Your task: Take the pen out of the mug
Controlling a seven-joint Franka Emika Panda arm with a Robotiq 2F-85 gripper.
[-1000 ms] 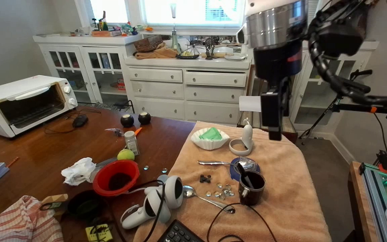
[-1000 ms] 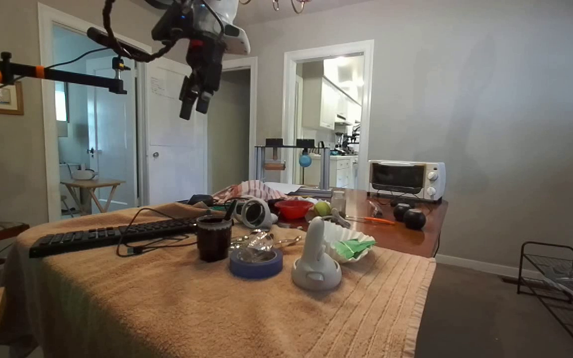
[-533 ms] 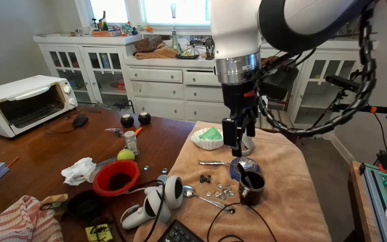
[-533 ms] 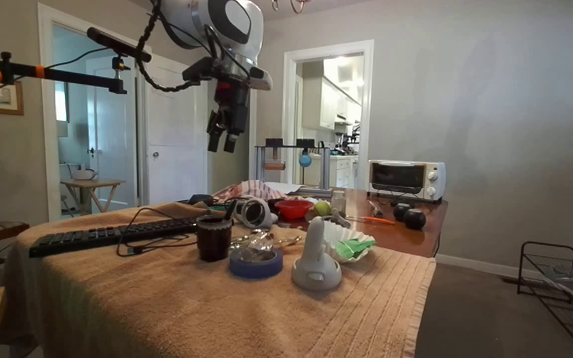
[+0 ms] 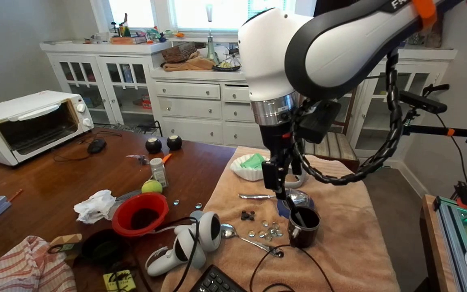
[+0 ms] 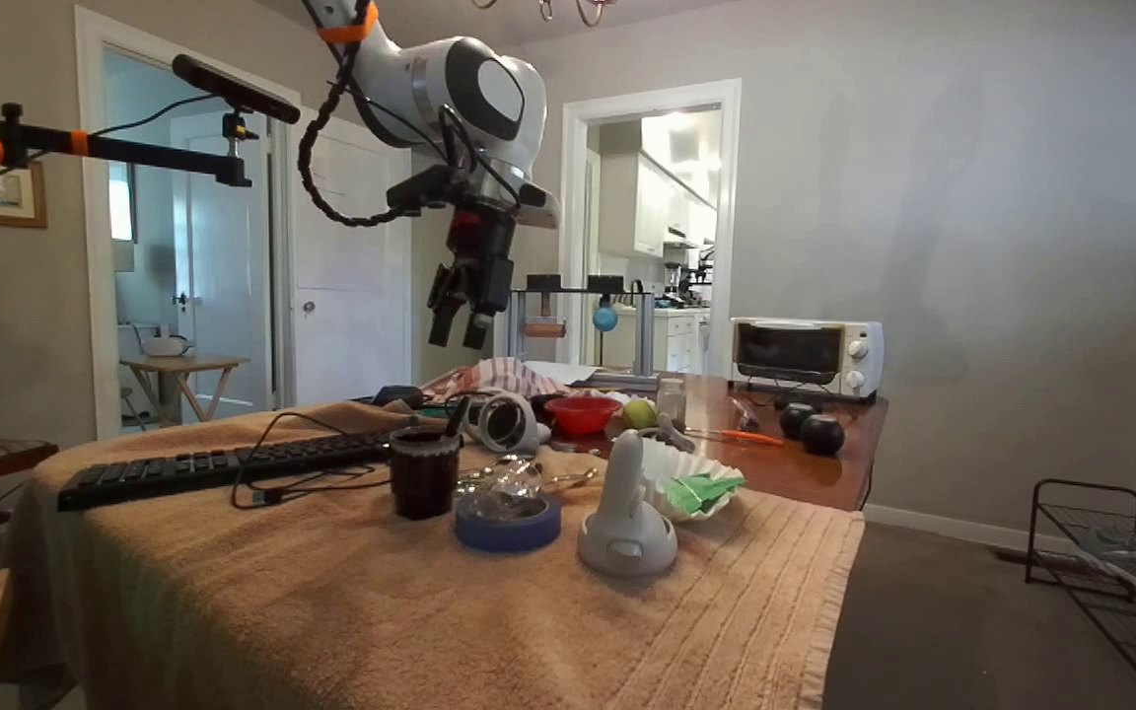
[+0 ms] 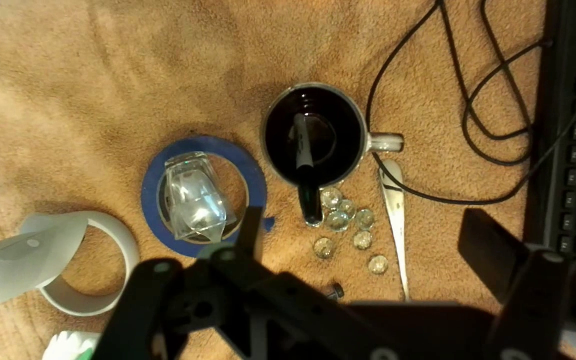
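Note:
The dark glossy mug (image 5: 303,237) stands upright on the tan towel, also in an exterior view (image 6: 424,483). The slim dark pen (image 5: 296,213) leans in it, its black end sticking out past the rim; it also shows in an exterior view (image 6: 458,418). In the wrist view the pen (image 7: 307,182) has a grey lower part inside the mug (image 7: 350,125), and the mug's handle points right. My gripper (image 7: 363,222) is open and empty, fingers wide apart. In both exterior views the gripper (image 5: 288,185) (image 6: 458,342) hangs above the table, higher than the pen's top.
A blue tape roll (image 7: 153,200) with clear plastic in it lies beside the mug. Several glass beads (image 7: 338,220), a spoon (image 7: 395,215) and a black cable (image 7: 448,201) lie near. A white controller (image 6: 627,542), keyboard (image 7: 575,165) and red bowl (image 5: 162,207) are farther off.
My arm has swung over the towel and come down, bringing the gripper lower and nearer to the mug and pen. The gripper stays open. The mug and pen have not moved.

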